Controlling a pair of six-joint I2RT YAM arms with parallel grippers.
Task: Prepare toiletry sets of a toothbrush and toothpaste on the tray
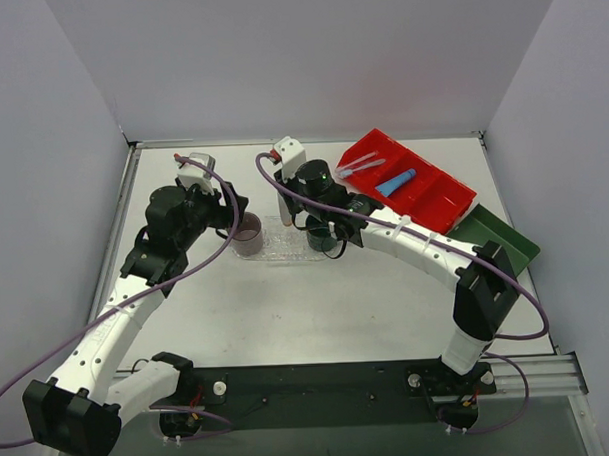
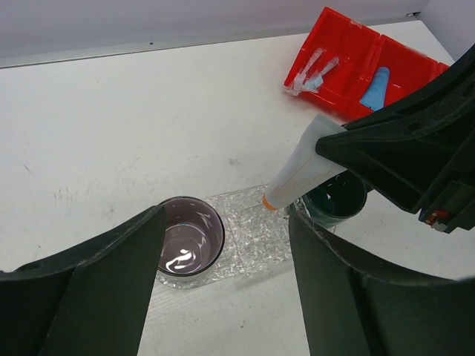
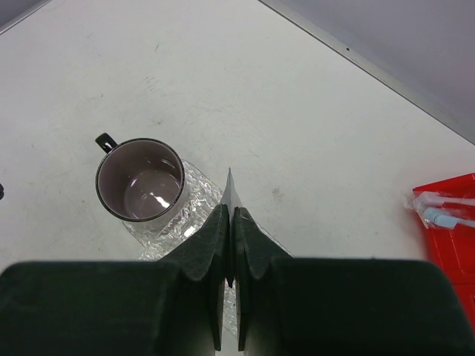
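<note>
A mauve cup [image 3: 140, 180] is shown upright and empty, with a dark green mug [image 2: 335, 199] near it to the right. A red compartmented bin [image 1: 438, 193] is set at the far right of the white table [image 1: 317, 308]. A dark green rectangular tray [image 1: 505, 243] is seen just beside its near-right end.

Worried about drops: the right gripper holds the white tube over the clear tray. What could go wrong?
The right gripper pinches the white tube only by its thin flat end, so it could slip. It hangs tilted between the mauve cup and the dark green mug; released, it might hit a rim or miss the clear tray. The open left gripper hovers close and could bump it.
</note>
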